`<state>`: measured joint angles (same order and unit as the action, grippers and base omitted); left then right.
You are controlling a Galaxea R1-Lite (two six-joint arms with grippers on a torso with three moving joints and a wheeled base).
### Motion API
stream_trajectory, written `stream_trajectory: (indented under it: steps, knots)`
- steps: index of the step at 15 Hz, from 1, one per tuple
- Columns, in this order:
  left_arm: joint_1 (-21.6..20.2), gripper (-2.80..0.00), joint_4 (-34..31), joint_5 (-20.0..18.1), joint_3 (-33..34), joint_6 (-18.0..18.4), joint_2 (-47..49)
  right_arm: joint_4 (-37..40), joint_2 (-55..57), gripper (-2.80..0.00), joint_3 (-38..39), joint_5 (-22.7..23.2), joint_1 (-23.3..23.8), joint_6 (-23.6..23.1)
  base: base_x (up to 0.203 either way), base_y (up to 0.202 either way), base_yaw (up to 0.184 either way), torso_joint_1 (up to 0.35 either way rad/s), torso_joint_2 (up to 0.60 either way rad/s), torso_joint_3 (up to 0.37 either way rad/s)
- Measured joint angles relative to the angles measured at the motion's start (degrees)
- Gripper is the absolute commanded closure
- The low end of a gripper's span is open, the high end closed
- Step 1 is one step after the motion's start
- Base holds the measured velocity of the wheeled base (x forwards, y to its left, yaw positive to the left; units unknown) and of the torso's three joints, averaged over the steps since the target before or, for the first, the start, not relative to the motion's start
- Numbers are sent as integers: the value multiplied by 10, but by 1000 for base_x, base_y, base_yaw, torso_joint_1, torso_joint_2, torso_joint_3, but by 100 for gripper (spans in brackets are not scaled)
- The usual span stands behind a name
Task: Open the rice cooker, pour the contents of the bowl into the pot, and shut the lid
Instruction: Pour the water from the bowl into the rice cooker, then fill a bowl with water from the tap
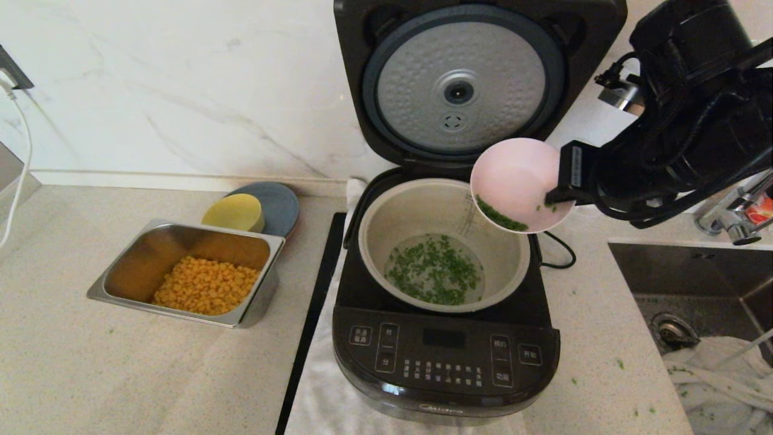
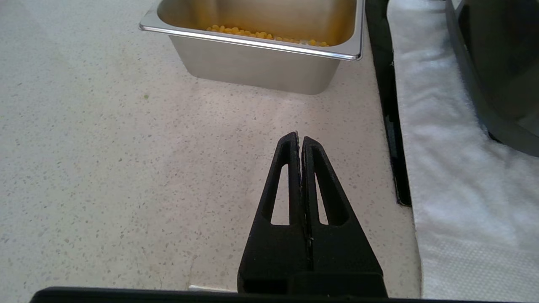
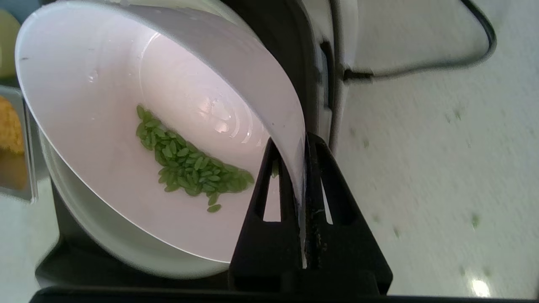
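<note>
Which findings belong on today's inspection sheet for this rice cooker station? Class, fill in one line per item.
Surface: speckled pale counter, stray green bits at its right; white towel under the rice cooker.
Job's things: lid stands open; bowl tilted over the pot; contents partly in the bowl, partly in the pot.
Clutter: steel tray of corn; yellow bowl on a grey plate.
End effectors: right end effector shut on the bowl's rim; left end effector shut, empty, above the counter.
Cables: black cord behind the cooker; white cable at far left.
Surroundings: marble wall; sink with cloth, right.
</note>
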<state>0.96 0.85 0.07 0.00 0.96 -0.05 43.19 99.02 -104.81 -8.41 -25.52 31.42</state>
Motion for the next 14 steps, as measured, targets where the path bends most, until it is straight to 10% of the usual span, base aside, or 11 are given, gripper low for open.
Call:
stream_trajectory:
  steps: [8, 14]
  knots:
    - [0, 0, 0, 0, 0, 0, 0, 114, -62, 0, 28, 181, 169, 3, 0, 0, 0, 0, 0, 0]
    - [0, 0, 0, 0, 0, 0, 0, 111, -100, 0, 137, 246, 406, -74, 0, 0, 0, 0, 0, 0]
